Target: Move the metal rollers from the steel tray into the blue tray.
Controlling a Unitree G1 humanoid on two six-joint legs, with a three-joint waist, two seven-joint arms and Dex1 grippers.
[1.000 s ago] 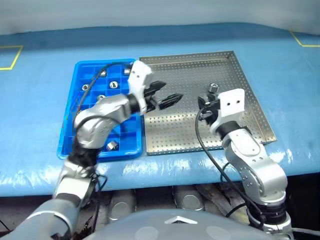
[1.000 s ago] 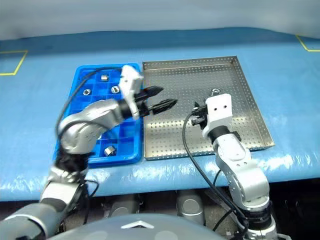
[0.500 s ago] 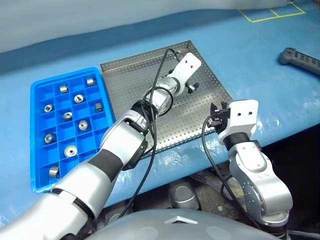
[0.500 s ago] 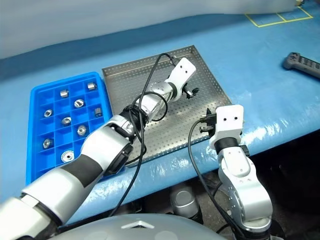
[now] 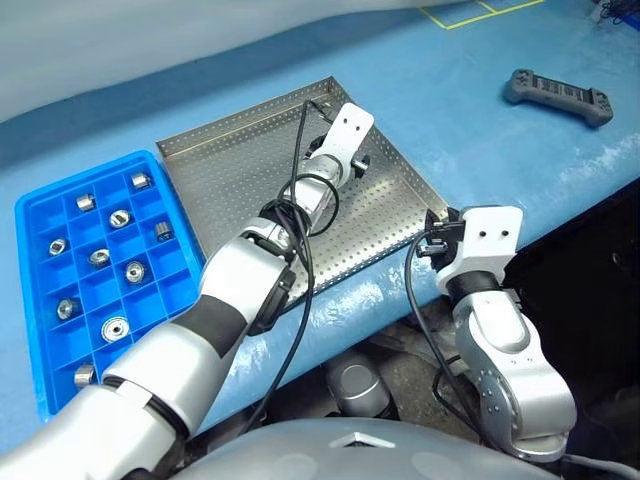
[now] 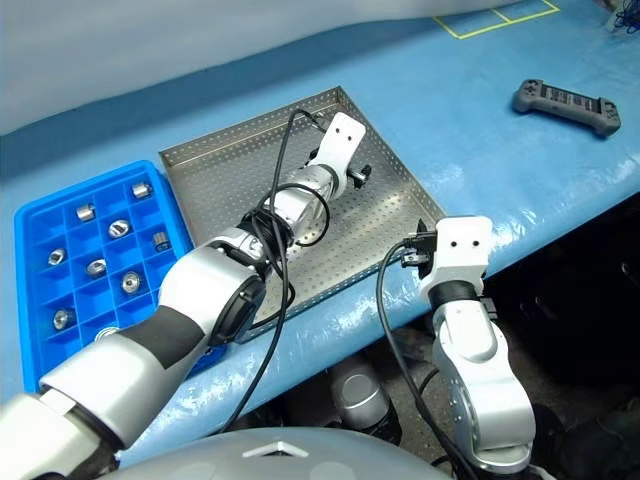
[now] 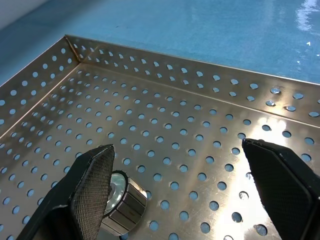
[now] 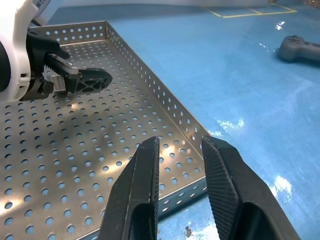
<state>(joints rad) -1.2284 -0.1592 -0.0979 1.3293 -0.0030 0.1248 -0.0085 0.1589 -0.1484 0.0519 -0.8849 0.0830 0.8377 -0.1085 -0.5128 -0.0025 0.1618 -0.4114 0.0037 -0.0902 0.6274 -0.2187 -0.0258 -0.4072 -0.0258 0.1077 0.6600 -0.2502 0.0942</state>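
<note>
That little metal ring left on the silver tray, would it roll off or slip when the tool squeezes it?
The metal roller lies on its curved side on the steel tray, so a nudge would probably roll it. Its shiny surface looks slippery, though the left tool has textured pads. Solid-looking metal: likely stiff and heavy for its size.

You're at a lab or workshop test bench: blue-covered desk (image 5: 480, 110) with yellow tape marks (image 5: 470, 10), a handheld controller (image 5: 558, 96) beyond the steel tray (image 5: 230, 160), blue tray (image 5: 40, 300) beside it.
</note>
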